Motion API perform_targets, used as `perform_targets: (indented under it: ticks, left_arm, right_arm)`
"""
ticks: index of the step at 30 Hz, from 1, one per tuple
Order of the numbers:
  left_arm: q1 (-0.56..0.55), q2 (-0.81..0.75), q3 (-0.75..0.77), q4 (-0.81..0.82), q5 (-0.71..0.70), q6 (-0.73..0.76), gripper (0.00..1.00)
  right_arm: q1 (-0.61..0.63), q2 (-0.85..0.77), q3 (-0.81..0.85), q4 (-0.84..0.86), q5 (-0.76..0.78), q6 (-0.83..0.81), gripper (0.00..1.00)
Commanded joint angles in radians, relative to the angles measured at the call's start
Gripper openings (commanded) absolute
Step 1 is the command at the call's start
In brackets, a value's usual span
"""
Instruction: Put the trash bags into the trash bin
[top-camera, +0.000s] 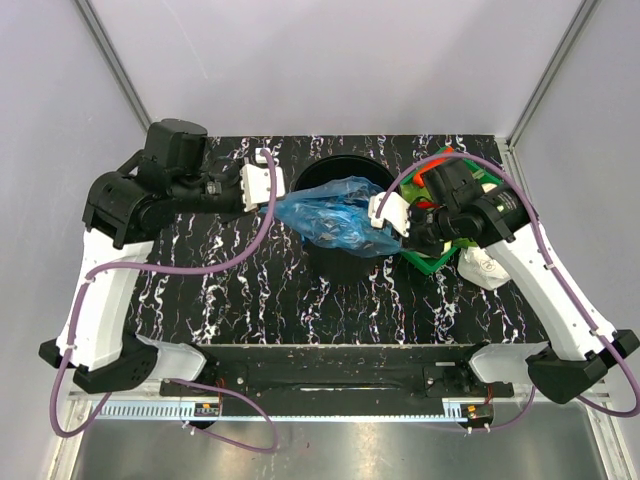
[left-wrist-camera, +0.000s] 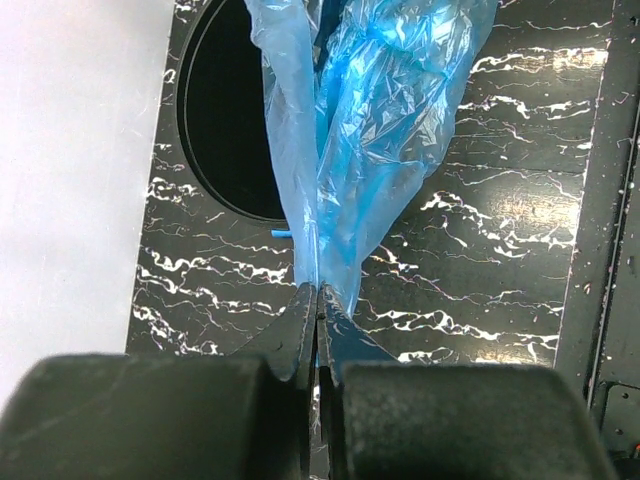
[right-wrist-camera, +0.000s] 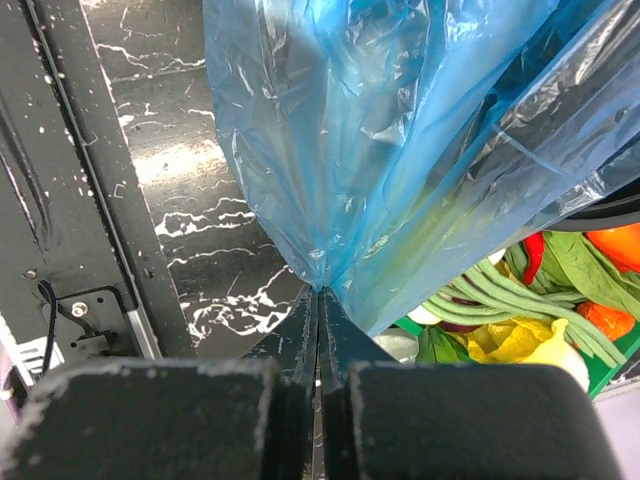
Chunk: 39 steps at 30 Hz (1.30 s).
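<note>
- Bin (top-camera: 345, 265): stands between the two grippers, its mouth just to the right of the left gripper's tips. Risk: film catching on the rim, so that a sideways pull drags or tips the bin.
- Bag (top-camera: 335, 215): blue film stretched across the bin's mouth, one end in each gripper. It lies over the rim, not down inside. Risk: let go as it hangs, it may drape on the rim or slide down the outside. Opposed pulls could tear the thin film.
- Tray of vegetables (top-camera: 428, 262): just under and beside the right gripper. Risk: the right end of the film dropping there instead of into the bin.
- Left gripper (left-wrist-camera: 317, 295): jaws pinched fully together on a gathered fold of film.
- Right gripper (right-wrist-camera: 320, 295): the same, with film fanning out from the tips. Risk: glossy film clinging to the fingers on opening, or slipping out early.
</note>
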Motion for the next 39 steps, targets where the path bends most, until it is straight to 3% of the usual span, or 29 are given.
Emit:
perform_targets:
  ticks: [1,6,15,20,28,33,39]
  left_arm:
    - [0.002,0.003,-0.005,0.020,0.036,0.010,0.00]
    - [0.000,-0.003,0.024,-0.020,0.068,0.023,0.00]
    - [0.000,-0.031,-0.054,-0.066,0.057,0.057,0.00]
    - [-0.003,-0.037,-0.132,-0.075,-0.007,0.079,0.00]
    - [-0.001,-0.059,-0.277,0.078,-0.190,0.053,0.00]
    - [0.002,-0.034,-0.321,0.144,-0.259,0.048,0.00]
    - [0.015,0.009,-0.340,0.228,-0.303,0.022,0.00]
  right_arm:
    - [-0.005,-0.018,-0.026,-0.027,0.074,-0.033,0.00]
    - [-0.022,0.003,-0.033,-0.022,0.124,-0.073,0.00]
    - [-0.025,0.046,-0.024,-0.008,0.158,-0.087,0.00]
    - [-0.025,0.102,0.037,-0.004,0.186,-0.094,0.00]
    - [-0.025,0.142,0.120,0.010,0.242,-0.111,0.02]
    - [-0.025,0.149,0.117,0.039,0.295,-0.114,0.08]
    - [-0.026,0.161,0.106,0.070,0.334,-0.116,0.25]
